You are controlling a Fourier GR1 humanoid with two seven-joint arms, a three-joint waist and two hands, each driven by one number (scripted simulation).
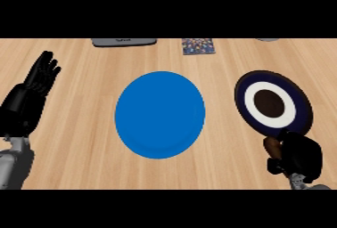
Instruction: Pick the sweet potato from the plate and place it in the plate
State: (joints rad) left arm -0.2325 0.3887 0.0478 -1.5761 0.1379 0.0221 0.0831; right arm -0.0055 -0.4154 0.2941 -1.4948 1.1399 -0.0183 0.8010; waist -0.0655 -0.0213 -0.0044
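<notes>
A plain blue plate lies in the middle of the wooden counter. To its right lies a dark navy plate with a white ring and a brown centre. Just below that plate, my right hand is curled round the brown sweet potato, whose end pokes out at the hand's left side. The rest of the sweet potato is hidden by the fingers. My left hand rests open at the far left, fingers pointing up.
A grey flat object and a patterned card lie along the counter's far edge, and part of a pale round thing shows at the top right.
</notes>
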